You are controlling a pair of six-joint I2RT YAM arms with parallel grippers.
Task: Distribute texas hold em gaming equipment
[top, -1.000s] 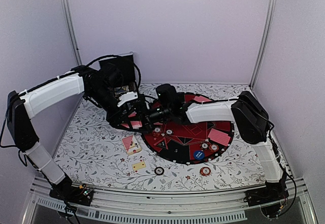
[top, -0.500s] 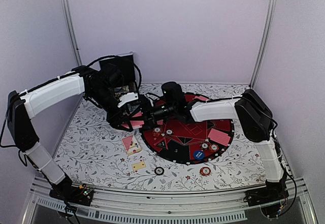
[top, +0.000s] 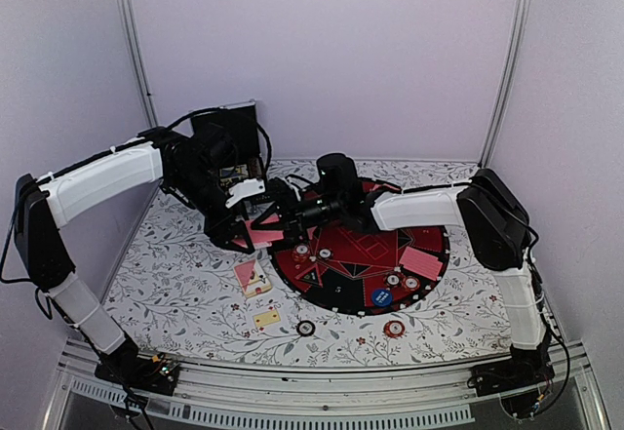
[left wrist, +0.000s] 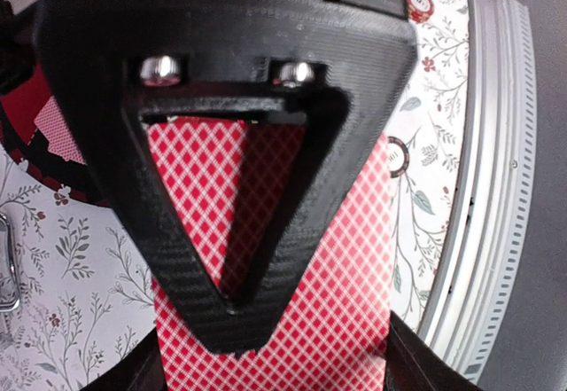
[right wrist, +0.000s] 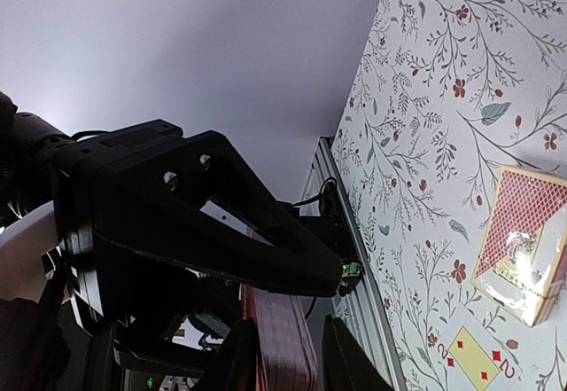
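Note:
My left gripper (top: pixel 239 217) is shut on a deck of pink-red-backed cards (top: pixel 261 227), held above the mat's left edge. In the left wrist view its top finger (left wrist: pixel 232 320) lies across the diamond-patterned deck (left wrist: pixel 354 258). My right gripper (top: pixel 277 215) meets it from the right. In the right wrist view its jaws (right wrist: pixel 288 327) straddle the deck's edge (right wrist: pixel 279 347), one finger against it and a thin gap at the other. Single cards (top: pixel 421 259) and chips (top: pixel 392 279) lie on the mat. Two chips (top: pixel 306 328) (top: pixel 394 329) sit near the front.
The round black-and-red mat (top: pixel 341 298) fills the middle right. A card box with a pink card (top: pixel 252 276) and a face-up two of diamonds (top: pixel 266 319) lie left of it. A black case (top: pixel 229 133) stands at the back left. Walls close in on three sides.
My right gripper has slid a little to the right and narrowed its jaws around the deck. The left gripper has held the deck almost still.

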